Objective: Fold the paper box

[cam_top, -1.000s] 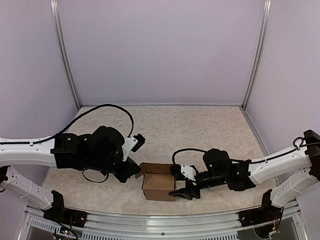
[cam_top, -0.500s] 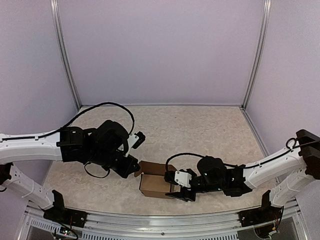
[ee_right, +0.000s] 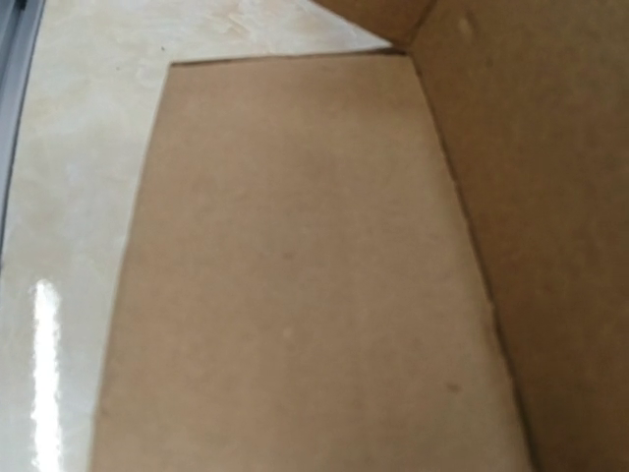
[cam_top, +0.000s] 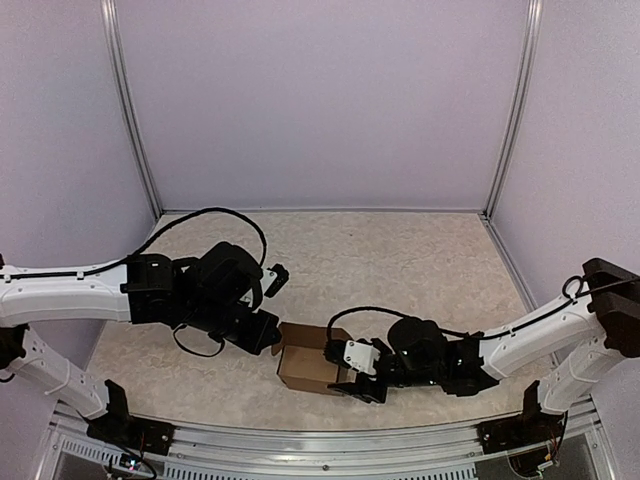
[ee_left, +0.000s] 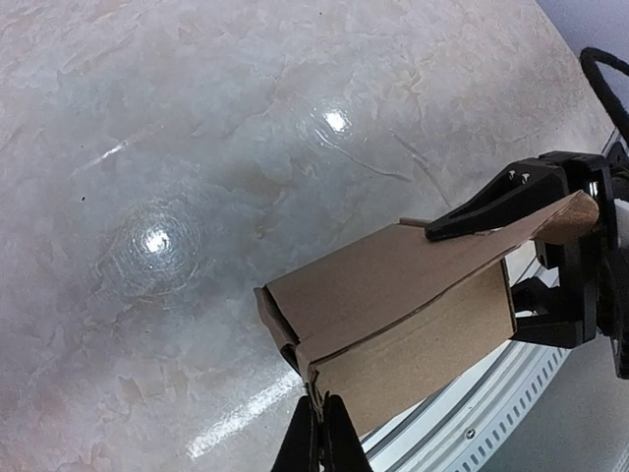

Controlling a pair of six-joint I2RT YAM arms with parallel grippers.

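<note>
The table (cam_top: 400, 250) is a pale beige, marble-patterned surface with a glossy finish that throws back bright spots of light. A metal rail (cam_top: 300, 440) runs along its near edge, in front of both sets of jaws. Held above the table is the paper box (cam_top: 308, 368), a small brown cardboard carton. It is held in the air between the jaws, with its left end at the tips of the left gripper (cam_top: 270, 338) and its right end at the right gripper (cam_top: 352, 372). Its top flap slants up toward the right jaws.
</note>
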